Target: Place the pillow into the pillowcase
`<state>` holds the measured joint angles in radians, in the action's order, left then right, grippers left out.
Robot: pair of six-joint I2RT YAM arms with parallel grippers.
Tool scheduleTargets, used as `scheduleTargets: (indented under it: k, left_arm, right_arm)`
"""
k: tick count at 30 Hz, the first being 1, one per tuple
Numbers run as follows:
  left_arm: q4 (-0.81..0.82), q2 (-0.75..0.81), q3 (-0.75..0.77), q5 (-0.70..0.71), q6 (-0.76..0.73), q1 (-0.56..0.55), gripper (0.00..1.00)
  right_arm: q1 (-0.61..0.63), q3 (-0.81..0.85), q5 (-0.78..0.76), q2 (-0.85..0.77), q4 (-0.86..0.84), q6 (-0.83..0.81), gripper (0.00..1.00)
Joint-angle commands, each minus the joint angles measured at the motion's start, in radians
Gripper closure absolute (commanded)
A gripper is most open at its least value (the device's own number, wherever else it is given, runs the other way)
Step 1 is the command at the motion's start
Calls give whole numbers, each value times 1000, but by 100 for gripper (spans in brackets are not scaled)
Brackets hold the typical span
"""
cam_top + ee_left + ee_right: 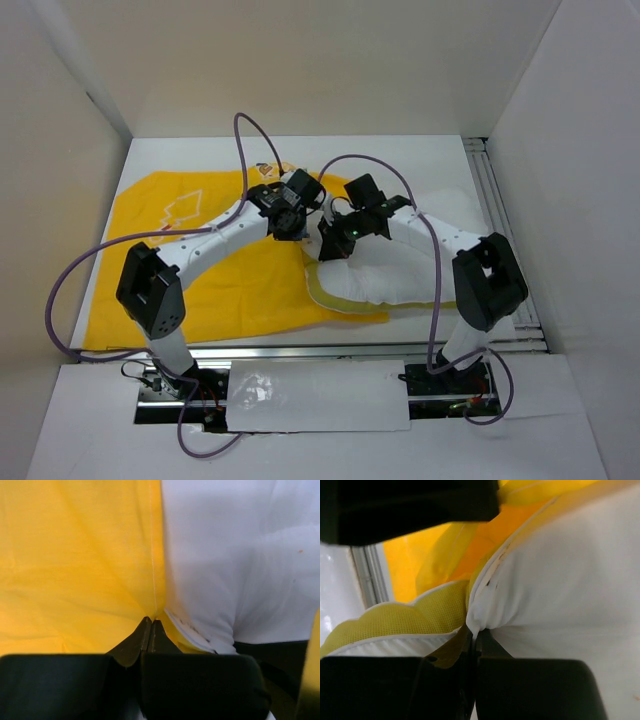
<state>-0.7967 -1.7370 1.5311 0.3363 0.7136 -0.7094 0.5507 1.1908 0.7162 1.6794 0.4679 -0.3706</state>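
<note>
The yellow pillowcase (190, 265) lies flat on the left of the table, its open end toward the middle. The white pillow (400, 275) with a yellowish mesh edge lies at the right, its left end at the case's opening. My left gripper (288, 222) is shut on the pillowcase's edge, and in the left wrist view its jaws (151, 622) pinch yellow fabric (75, 565) beside the pillow (240, 560). My right gripper (332, 245) is shut on the pillow's white fabric (560, 575), pinched at the fingertips (475, 635) next to the mesh edge (405, 617).
A white table (300, 150) bears both things, with white walls on three sides. A metal rail (500, 210) runs along the right edge and another along the front (300, 350). Purple cables arc over both arms.
</note>
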Motion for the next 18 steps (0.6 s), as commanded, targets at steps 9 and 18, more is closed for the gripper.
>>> scheduleTargets:
  k: [9,18]
  left_arm:
    - [53,96,-38,-63,-22,-31,100]
    - [8,128,-26,-14,-31,-32,100]
  right_arm:
    - [-43,219,-75,166,-406,162,100]
    - [-75,223,-291,270,-594,355,100]
